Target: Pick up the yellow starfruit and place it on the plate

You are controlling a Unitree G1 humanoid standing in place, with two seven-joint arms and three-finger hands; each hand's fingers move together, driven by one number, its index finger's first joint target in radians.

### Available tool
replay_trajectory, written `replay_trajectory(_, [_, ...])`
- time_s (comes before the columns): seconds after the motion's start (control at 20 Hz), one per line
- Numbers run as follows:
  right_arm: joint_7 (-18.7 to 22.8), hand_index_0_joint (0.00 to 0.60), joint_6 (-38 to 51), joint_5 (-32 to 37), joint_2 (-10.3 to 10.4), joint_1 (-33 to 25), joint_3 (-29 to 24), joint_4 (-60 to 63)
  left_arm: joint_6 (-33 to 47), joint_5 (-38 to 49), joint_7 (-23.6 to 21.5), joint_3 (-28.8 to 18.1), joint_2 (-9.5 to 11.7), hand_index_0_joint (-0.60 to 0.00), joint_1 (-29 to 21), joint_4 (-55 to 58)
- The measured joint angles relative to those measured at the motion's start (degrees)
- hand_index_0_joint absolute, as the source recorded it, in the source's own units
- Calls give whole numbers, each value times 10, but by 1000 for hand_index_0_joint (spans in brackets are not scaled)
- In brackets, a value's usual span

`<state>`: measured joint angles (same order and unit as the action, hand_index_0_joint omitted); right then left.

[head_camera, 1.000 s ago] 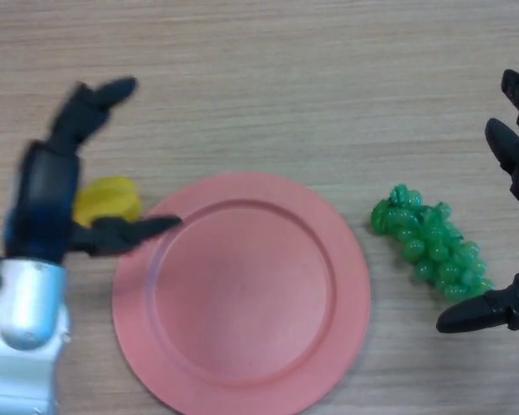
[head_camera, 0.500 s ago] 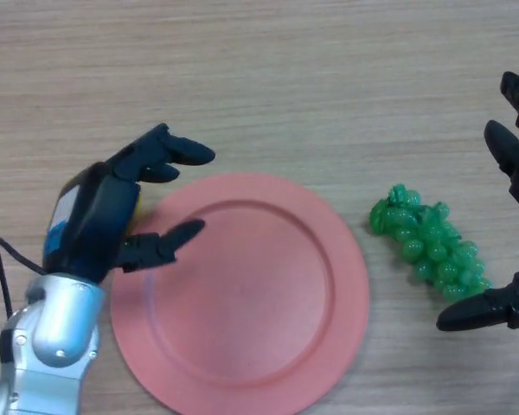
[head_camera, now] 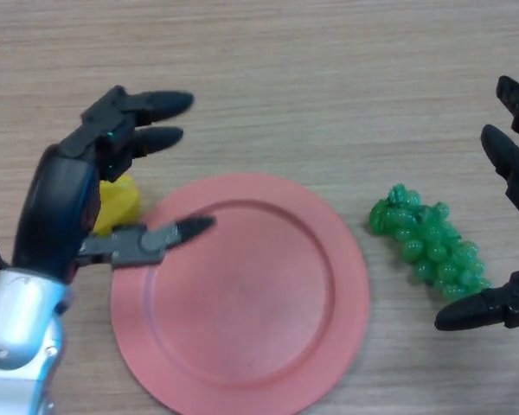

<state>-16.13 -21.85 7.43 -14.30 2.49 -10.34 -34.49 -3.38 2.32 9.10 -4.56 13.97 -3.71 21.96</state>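
Hovering over the table's left side, left hand (head_camera: 65, 203) spread, holding nothing; yellow starfruit (head_camera: 118, 205) lies under it, mostly hidden, just off the pink plate's (head_camera: 268, 363) left rim. Long axis unreadable. Right hand (head_camera: 512, 173) open, well apart, beyond green grapes (head_camera: 428, 242)

My left hand (head_camera: 65, 203) at the left of the view is matte black, with thick, blunt-tipped fingers (head_camera: 156, 104) built from blocky segments and a grey section along the thumb. A small green light shows between the finger bases. Behind the hand, the forearm is a rounded silver-grey metal shell with a bluish tint at the wrist. At the right edge I see my right hand (head_camera: 512, 164), equally black, with the same chunky segments.
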Motion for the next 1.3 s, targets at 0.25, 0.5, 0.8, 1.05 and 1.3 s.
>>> replay_trajectory(0.25, [0, 0, 0, 0, 0, -1, 1, 1, 14, -2, -2, -49, 20, 0, -11, -20])
replay_trajectory(0.5, [0, 0, 0, 0, 0, -3, 2, 5, 83, -121, -64, -67, 51, 0, -37, -122])
replay_trajectory(0.8, [0, 0, 5, 0, 0, -4, 2, 18, 145, -316, -27, -70, 99, 0, -42, -225])
replay_trajectory(1.05, [0, 0, 6, 0, 0, -3, 0, 17, 147, -354, -26, -61, 110, 0, -74, -294])
replay_trajectory(1.3, [0, 0, 6, 11, 0, -3, -1, 5, 155, -357, -42, -31, 114, -149, -113, -364])
